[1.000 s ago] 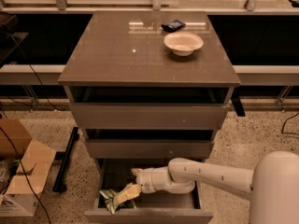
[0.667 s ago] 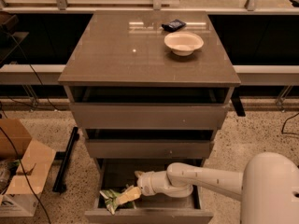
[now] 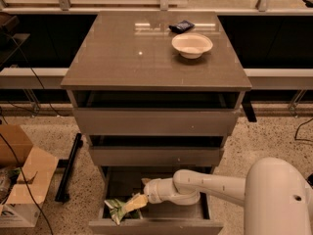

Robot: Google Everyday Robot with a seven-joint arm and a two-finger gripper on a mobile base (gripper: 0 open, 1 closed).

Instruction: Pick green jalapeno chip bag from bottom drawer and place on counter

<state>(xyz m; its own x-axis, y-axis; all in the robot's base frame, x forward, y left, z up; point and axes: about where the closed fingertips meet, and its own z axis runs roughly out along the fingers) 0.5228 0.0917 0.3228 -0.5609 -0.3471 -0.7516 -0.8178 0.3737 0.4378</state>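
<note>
The green jalapeno chip bag lies crumpled at the front left of the open bottom drawer. My gripper reaches into that drawer from the right, its yellowish fingers against the bag's right side. My white arm comes in from the lower right and hides part of the drawer's inside. The counter is the glossy grey-brown top of the cabinet, well above the gripper.
A white bowl and a small dark blue packet sit at the back right of the counter. The two upper drawers stand slightly open. A cardboard box and cables lie on the floor at left.
My arm has shifted slightly lower and to the left in the drawer, with the gripper staying at the chip bag. The bag has not visibly moved.
</note>
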